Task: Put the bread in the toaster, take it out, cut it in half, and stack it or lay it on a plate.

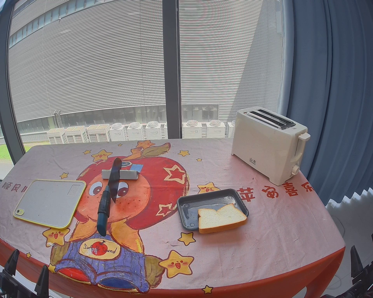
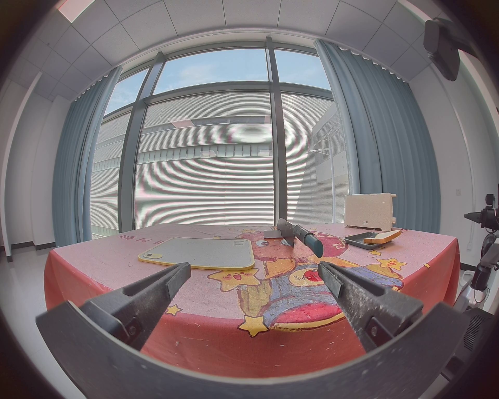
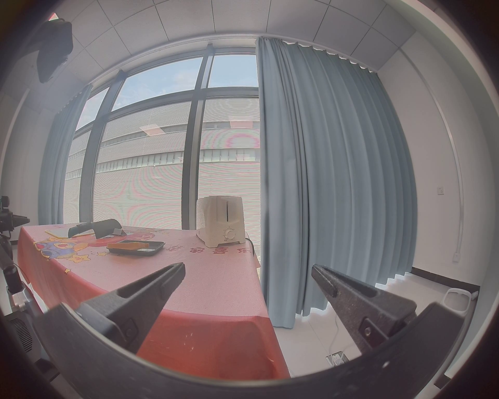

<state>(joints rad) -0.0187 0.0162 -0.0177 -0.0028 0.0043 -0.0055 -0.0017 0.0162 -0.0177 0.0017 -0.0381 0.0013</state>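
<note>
Risk: bread slice [image 1: 221, 218], overhanging tray [image 1: 181, 211] rim at 7 o'clock from toaster [image 1: 268, 143], may tip onto desk [image 1: 272, 236] or crush if right hand [image 3: 247, 293] (spread apart, as left hand [image 2: 254, 291]) grips off-centre.

This is looking like an office-type room: a tiled ceiling [image 2: 223, 15] is spanning overhead, tall windows [image 2: 208, 156] are facing a grey building [image 1: 97, 58], blue curtains [image 3: 332, 182] are hanging, and a cartoon tablecloth [image 1: 272, 240] is covering the table [image 1: 303, 277]
</note>
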